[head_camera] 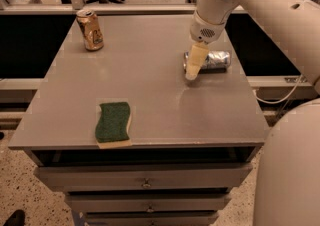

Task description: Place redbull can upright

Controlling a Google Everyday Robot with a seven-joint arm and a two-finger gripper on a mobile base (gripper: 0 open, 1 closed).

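The redbull can (216, 60) lies on its side at the right of the grey table (150, 100), silver with blue patches. My gripper (193, 71) hangs from the white arm that comes in from the upper right. It points down over the can's left end, and its tips sit close to the table top. The gripper hides the can's left end.
A wider gold-brown can (90, 30) stands upright at the table's back left. A green sponge (113, 123) lies near the front edge. Drawers sit under the table top. The table's right edge is close to the lying can.
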